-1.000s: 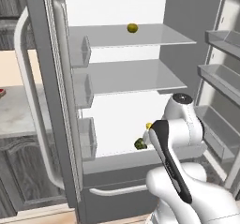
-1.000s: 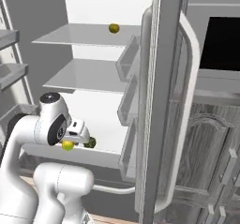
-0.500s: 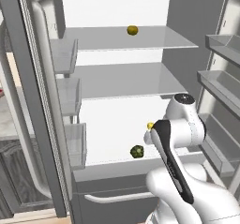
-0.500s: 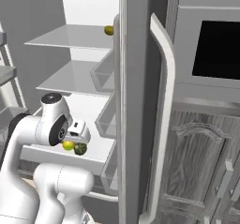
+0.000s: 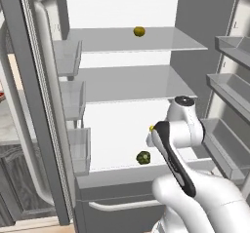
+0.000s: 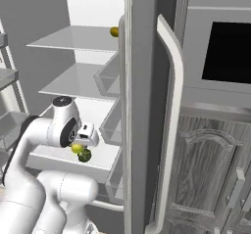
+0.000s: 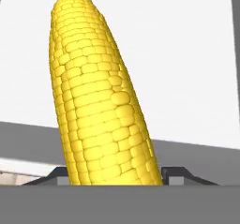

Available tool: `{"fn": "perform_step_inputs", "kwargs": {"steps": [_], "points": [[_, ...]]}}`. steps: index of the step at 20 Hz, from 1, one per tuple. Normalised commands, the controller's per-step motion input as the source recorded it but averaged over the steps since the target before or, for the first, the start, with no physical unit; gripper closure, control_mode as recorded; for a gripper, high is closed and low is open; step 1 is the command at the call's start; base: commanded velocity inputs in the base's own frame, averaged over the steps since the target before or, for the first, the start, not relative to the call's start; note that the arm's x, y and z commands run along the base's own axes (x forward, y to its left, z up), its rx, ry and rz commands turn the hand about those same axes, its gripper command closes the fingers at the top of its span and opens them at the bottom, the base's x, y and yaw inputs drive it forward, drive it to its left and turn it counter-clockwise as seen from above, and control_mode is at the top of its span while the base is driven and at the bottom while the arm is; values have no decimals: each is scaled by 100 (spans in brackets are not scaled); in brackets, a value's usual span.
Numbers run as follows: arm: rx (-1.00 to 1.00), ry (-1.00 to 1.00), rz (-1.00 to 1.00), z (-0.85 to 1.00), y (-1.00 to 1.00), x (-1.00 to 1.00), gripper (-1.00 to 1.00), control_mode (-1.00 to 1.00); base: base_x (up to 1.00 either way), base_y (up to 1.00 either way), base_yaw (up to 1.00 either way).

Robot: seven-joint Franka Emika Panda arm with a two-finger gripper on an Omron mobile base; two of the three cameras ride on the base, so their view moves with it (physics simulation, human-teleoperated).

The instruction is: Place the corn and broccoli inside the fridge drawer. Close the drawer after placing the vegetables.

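I hold the corn [image 7: 101, 106] in the end effector [image 7: 114, 174]: the fingers sit on either side of the cob's base and the cob stands up the middle of the hand view. In the left base view it shows as a yellow speck [image 5: 152, 128] beside the wrist, over the lowest white compartment. The broccoli [image 5: 143, 157] lies on that compartment's floor, near its front edge and just below the corn. I take this compartment to be the fridge drawer [image 5: 117, 171], though its walls are hard to make out.

Step in hand, by my judgement: placing the corn. Next move calls for lowering it clear of the broccoli, releasing, then closing the drawer.

A round fruit [image 5: 139, 31] sits on the top shelf [image 5: 161, 41].
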Motion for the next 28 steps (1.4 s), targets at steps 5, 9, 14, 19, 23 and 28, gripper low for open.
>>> {"fn": "perform_step_inputs", "kwargs": {"steps": [5, 9, 14, 19, 23, 28], "points": [[0, 14, 1, -37, -46, 70, 100, -100, 0, 0, 0], [0, 8, 0, -80, -22, 63, 100, -100, 0, 0, 0], [0, 8, 0, -72, 0, 47, 100, -100, 0, 0, 0], [0, 16, 0, -57, 0, 25, 100, -100, 0, 0, 0], [0, 16, 0, -50, 0, 13, 100, -100, 0, 0, 0], [0, 11, 0, -25, 0, 3, -100, -100, 0, 0, 0]]}}
